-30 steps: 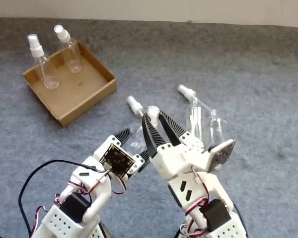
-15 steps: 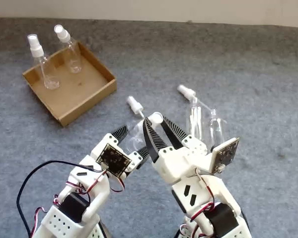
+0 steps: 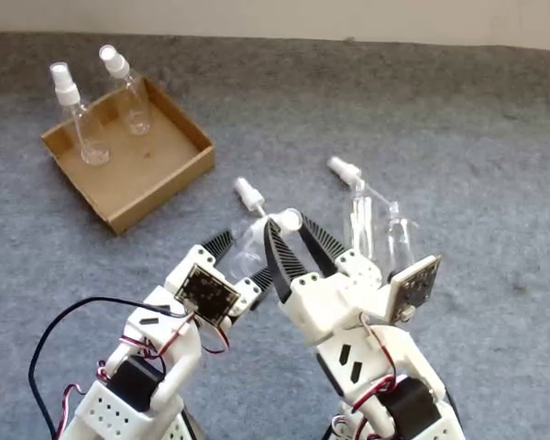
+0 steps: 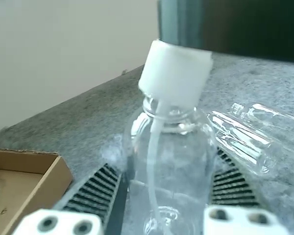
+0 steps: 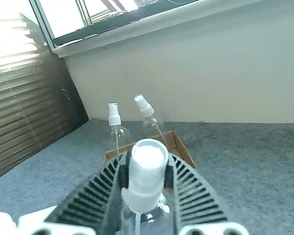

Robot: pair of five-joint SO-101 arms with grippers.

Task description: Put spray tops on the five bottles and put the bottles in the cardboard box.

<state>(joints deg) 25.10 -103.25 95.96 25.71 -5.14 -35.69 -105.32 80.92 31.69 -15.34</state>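
High view: left claw (image 3: 245,259) clamps a clear bottle (image 3: 247,249), mostly hidden between both claws; right claw (image 3: 287,223) pinches the spray top (image 3: 289,218) at its tips. Left wrist view: top on the neck, bottle base cut off. Right wrist view: bottle barely visible under the gripped top, cardboard box (image 5: 180,145) far beyond the tips

Both arms bend forward from their bases and meet at the bottle (image 3: 247,246). The left gripper (image 3: 243,263) is closed on the body of the bottle, with one black ribbed finger pressed on each side of it, and holds it tilted. The left wrist sits low, just behind the bottle. The right gripper (image 3: 286,221) is at the neck of the bottle, where its two long fingers clamp the spray top (image 3: 288,218). The right wrist is higher and beside the left wrist, farther back from the bottle.
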